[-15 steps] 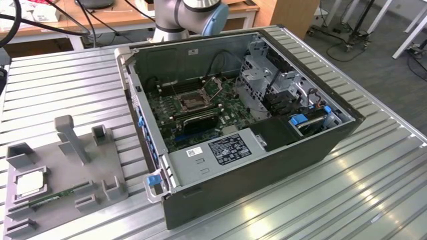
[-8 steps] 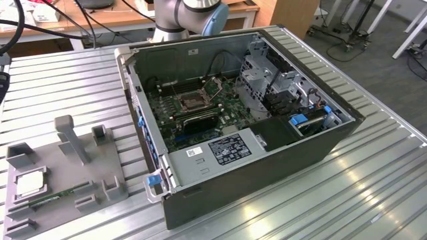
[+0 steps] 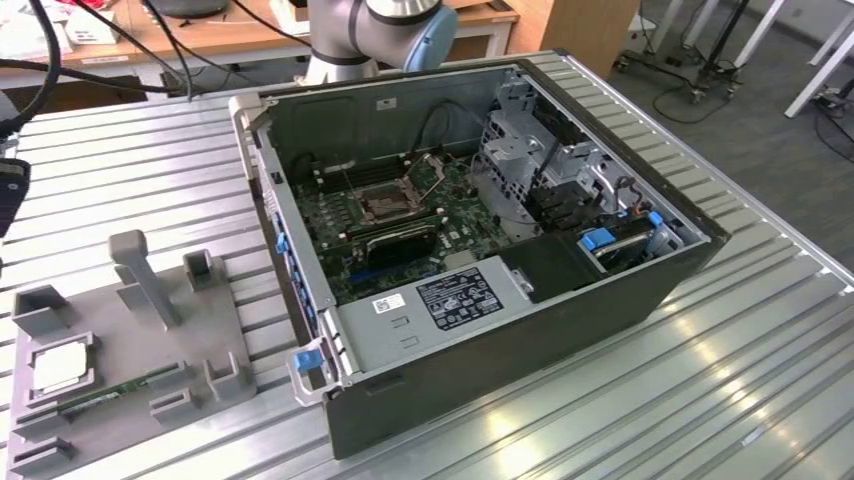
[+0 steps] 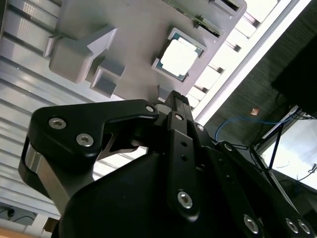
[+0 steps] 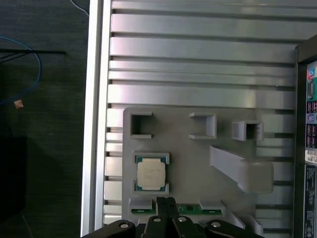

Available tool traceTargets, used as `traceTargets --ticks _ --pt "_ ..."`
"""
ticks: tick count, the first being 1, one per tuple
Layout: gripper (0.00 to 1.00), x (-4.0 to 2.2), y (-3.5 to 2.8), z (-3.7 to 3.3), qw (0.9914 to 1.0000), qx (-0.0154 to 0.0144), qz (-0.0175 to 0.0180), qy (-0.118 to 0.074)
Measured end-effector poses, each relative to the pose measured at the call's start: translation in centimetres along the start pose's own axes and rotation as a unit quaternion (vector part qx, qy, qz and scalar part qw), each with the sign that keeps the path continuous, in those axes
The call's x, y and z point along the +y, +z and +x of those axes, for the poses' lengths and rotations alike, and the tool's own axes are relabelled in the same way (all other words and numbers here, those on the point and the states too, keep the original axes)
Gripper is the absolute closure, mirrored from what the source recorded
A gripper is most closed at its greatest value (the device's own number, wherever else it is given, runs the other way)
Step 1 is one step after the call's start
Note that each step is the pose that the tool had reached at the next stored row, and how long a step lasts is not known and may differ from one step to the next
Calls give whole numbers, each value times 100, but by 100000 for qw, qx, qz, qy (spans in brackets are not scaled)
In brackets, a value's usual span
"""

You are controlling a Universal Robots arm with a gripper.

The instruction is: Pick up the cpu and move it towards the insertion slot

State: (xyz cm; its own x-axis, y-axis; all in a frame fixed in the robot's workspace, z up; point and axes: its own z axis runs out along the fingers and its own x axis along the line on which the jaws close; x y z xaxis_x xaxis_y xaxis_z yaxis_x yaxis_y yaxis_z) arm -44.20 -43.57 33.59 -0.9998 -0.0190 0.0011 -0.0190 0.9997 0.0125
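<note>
Cpu (image 3: pixel 60 368) seated in tray (image 3: pixel 134 345), exterior view's lower left; my claw (image 5: pixel 166 201) pressed together, empty; needs spreading, centring over it.

The cpu (image 3: pixel 60 368) lies on the tray (image 3: pixel 127 345) beside the case (image 3: pixel 561 330).

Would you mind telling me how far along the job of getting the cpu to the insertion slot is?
Nothing looks done yet: the cpu lies in its recess on the grey holder, not gripped. In hand: the gripper hovers close to it in the first wrist view, jaws shut and empty. Left: the lift and the whole carry to the insertion slot inside the open computer case.
</note>
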Motion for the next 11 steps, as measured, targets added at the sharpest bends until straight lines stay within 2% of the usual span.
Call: traceTargets --ticks 7,11 --pt "89 -1 119 0 100000 -5 -3 0" --pt "89 -2 144 0 100000 5 6 0"
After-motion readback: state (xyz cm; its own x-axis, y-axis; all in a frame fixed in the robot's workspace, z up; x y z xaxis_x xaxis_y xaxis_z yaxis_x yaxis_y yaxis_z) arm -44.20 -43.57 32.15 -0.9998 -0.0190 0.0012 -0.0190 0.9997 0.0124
